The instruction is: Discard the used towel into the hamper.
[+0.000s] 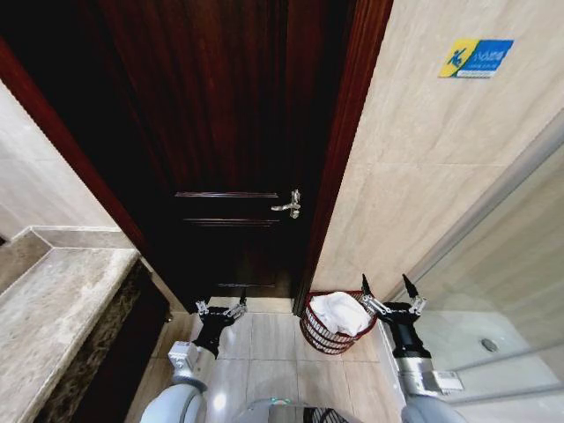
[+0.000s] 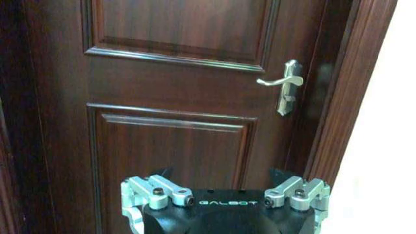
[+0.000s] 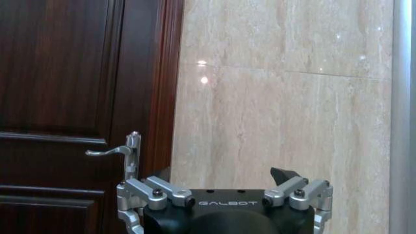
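Note:
The hamper, a small round dark-red wire basket, stands on the tiled floor in the corner by the door frame. A white towel lies crumpled inside it, rising a little above the rim. My right gripper is open and holds nothing; it hovers just right of the hamper's rim, and its wrist view shows it facing the beige tiled wall. My left gripper is open and holds nothing, low in front of the door, well left of the hamper, and its wrist view has it facing the door panels.
A closed dark wooden door with a silver lever handle is straight ahead. A marble counter runs along the left. A glass shower partition and white shower tray are on the right. Pale floor tiles lie between the arms.

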Controlling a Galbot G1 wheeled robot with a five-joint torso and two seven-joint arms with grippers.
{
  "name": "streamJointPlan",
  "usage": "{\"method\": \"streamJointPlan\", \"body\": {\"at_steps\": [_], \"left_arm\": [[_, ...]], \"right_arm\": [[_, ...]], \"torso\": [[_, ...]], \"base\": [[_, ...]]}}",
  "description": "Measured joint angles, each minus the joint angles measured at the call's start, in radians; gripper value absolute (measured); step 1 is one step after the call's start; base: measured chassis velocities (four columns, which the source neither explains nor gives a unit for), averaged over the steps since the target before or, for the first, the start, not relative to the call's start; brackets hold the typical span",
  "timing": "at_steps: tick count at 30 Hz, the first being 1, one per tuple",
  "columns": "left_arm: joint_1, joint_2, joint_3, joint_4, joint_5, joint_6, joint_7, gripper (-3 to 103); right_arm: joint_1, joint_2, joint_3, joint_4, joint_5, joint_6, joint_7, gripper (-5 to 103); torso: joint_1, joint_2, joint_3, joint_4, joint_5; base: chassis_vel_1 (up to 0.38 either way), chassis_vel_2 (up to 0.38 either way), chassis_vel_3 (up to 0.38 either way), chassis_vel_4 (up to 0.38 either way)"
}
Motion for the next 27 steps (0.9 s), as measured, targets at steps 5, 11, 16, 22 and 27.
{"method": "streamJointPlan", "body": {"at_steps": [5,11,16,22,27], "left_arm": [[0.000,0.000,0.000,0.000,0.000,0.000,0.000,99],[0.000,0.000,0.000,0.000,0.000,0.000,0.000,99],[0.001,-0.001,-0.017,-0.019,-0.022,0.000,-0.010,96],[0.005,-0.014,-0.156,-0.161,-0.208,-0.008,-0.120,100],[0.006,-0.015,-0.168,-0.166,-0.225,-0.009,-0.130,100]], "right_arm": [[0.000,0.000,0.000,0.000,0.000,0.000,0.000,100],[0.000,0.000,0.000,0.000,0.000,0.000,0.000,100],[0.000,0.000,0.000,0.000,0.000,0.000,0.000,100],[0.000,0.000,0.000,0.000,0.000,0.000,0.000,100],[0.000,0.000,0.000,0.000,0.000,0.000,0.000,100]], "torso": [[0.000,0.000,0.000,0.0000,0.0000],[0.000,0.000,0.000,0.0000,0.0000],[0.000,0.000,0.000,-0.0001,-0.0006],[0.000,0.000,0.000,0.0002,-0.0001],[0.000,0.000,0.000,0.0000,-0.0001]], "base": [[0.000,0.000,0.000,0.000],[0.000,0.000,0.000,0.000],[0.000,0.000,0.000,0.000],[0.000,0.000,0.000,0.000],[0.000,0.000,0.000,0.000]]}}
